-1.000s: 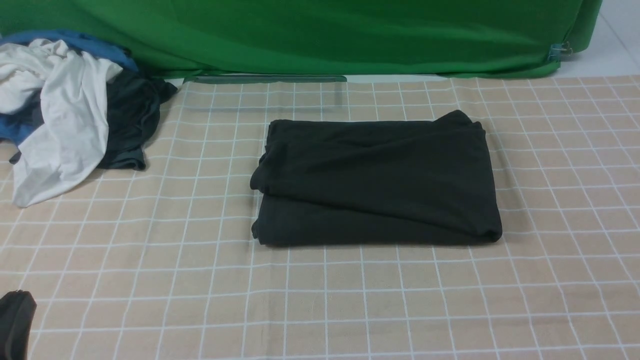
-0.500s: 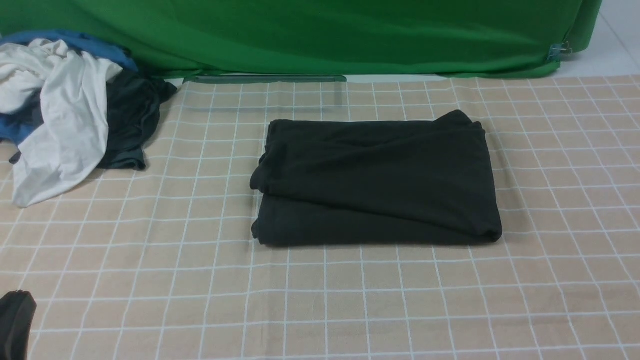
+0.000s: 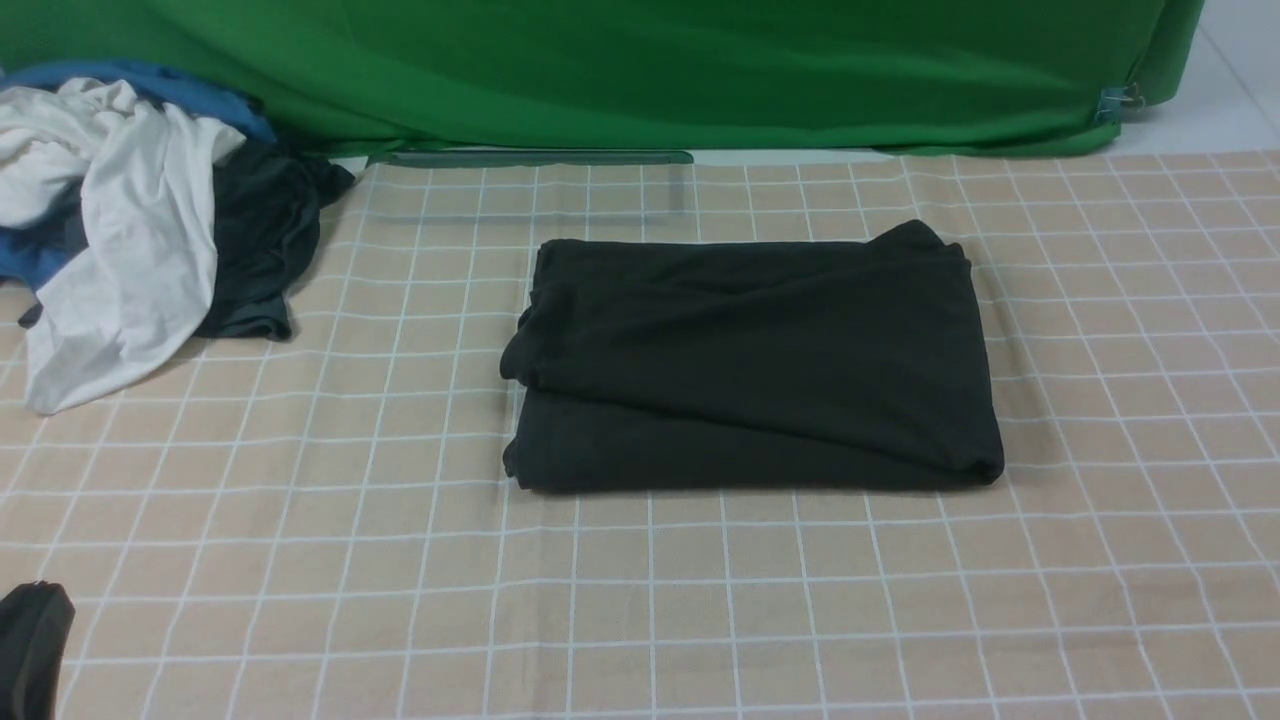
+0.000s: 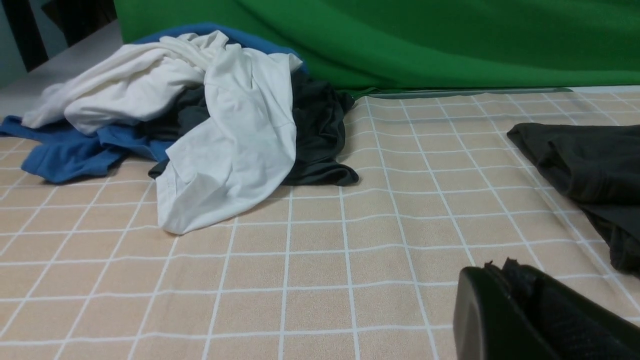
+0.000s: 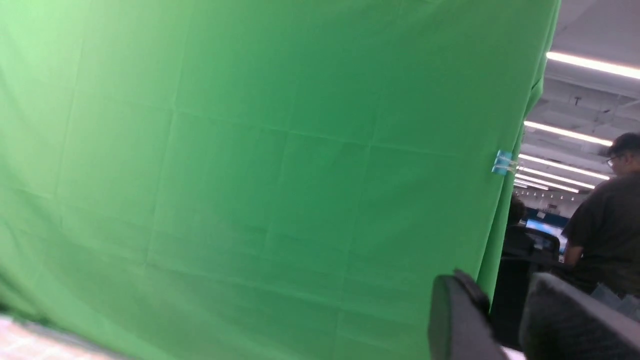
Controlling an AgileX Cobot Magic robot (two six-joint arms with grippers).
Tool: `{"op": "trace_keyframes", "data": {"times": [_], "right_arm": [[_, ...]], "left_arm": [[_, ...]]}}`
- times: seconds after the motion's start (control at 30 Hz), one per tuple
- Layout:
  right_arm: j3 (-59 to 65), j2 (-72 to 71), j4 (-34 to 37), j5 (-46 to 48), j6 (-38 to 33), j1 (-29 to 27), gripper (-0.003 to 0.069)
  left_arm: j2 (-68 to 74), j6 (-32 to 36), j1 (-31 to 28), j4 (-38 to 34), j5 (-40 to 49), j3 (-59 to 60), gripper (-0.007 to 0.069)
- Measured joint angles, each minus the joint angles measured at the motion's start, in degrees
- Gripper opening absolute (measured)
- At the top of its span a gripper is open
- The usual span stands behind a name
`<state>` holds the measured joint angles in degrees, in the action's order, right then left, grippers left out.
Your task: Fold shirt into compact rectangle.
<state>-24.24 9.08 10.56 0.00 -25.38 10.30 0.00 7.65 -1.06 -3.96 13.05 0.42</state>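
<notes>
- Left hand [image 3: 30,640]: at the near left corner of the desk in the front view, only a dark tip showing; in the left wrist view [image 4: 505,285] its two dark fingers lie pressed together, clenched on nothing, well above the cloth.
- Right hand [image 5: 505,305]: out of the front view; raised and aimed at the green backdrop [image 5: 250,175]. Two dark fingers [image 5: 460,320] stand with a clear gap between them, nothing in it: released.
- Shirt [image 3: 750,360]: black, folded into a thick rectangle, lying flat at the desk's centre, well apart from both hands. Layers are slightly offset along its left edge; no logo is visible.
- Desk [image 3: 300,560]: covered with a beige cloth checked in white lines.
- Clothes pile [image 3: 130,230]: far left corner; a white garment [image 4: 225,135] draped over blue and dark grey pieces, well apart from the shirt.
- Containers: none to list.
- Background, right wrist view: a blue clip [image 5: 502,162] on the backdrop's edge; a person [image 5: 607,225] in a dark top beyond it.
</notes>
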Motion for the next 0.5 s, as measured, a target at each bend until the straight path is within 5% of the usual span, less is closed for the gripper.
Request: {"op": "trace_keyframes", "data": {"times": [0.5], "right_arm": [[4.52, 0.05, -0.17, 7.69, 5.97, -0.70, 0.0239]], "left_arm": [[0.00, 0.12, 0.00, 0.00, 0.03, 0.00, 0.0020]]}}
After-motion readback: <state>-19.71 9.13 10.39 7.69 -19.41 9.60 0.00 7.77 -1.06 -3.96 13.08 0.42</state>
